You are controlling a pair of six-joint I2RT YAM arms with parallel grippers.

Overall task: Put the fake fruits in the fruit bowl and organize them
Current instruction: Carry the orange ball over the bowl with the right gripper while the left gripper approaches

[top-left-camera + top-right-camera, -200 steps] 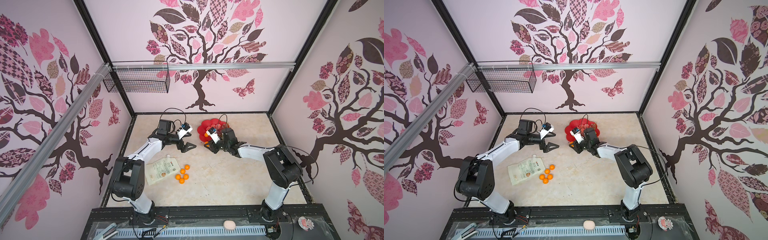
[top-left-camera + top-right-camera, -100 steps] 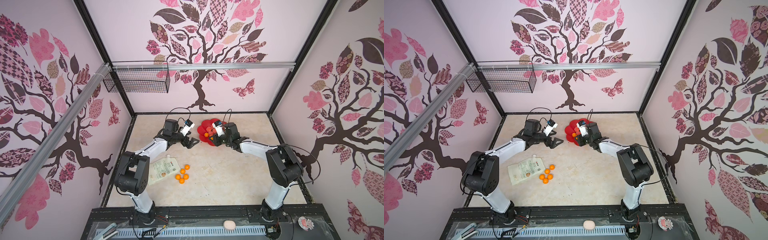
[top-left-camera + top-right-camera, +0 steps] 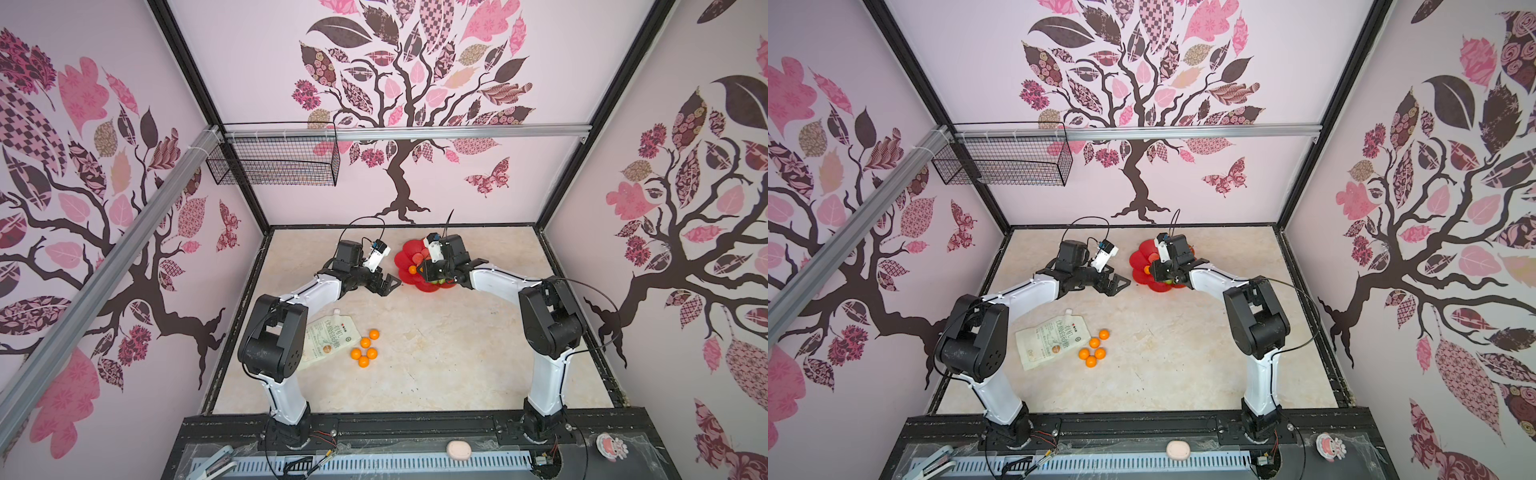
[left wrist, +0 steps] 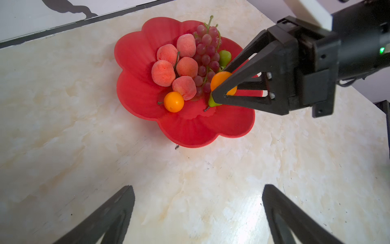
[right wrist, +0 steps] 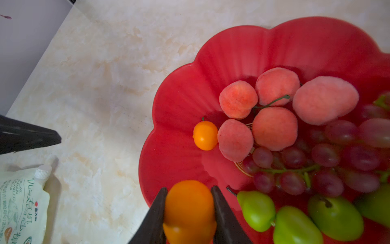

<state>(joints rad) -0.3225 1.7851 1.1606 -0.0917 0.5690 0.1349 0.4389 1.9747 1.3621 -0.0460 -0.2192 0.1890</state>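
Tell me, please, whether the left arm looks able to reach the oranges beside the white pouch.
Probably yes: the left end effector is open and empty, and the oranges lie uncovered beside the pouch, on that arm's side.

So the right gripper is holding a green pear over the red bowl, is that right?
Not quite: the right gripper is holding an orange, not a pear, over the red bowl. The right wrist view shows it between the fingers; the green pears lie in the bowl.
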